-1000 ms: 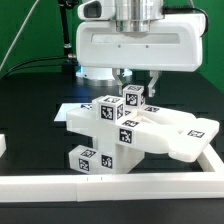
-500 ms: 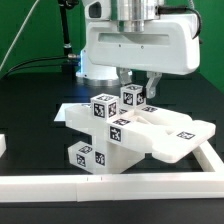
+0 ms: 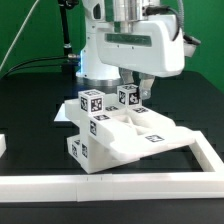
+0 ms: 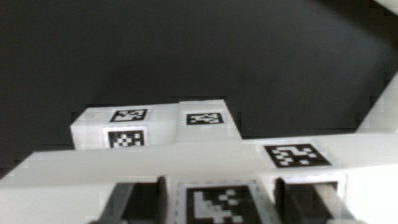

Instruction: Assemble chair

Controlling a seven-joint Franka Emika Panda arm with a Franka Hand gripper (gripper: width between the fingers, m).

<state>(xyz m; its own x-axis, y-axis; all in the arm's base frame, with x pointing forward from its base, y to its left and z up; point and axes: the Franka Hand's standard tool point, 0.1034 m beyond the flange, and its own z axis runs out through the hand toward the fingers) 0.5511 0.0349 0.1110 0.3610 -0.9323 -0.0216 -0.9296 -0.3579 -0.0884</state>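
Black table (image 3: 30,110), tagged white chair (image 3: 110,135), no readable writing

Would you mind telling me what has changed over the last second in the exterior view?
The gripper, shut on the chair, has turned it: the flat slab end swung toward the exterior view's left and nearer the camera, and the tagged blocks shifted left. The white border rail stayed put.
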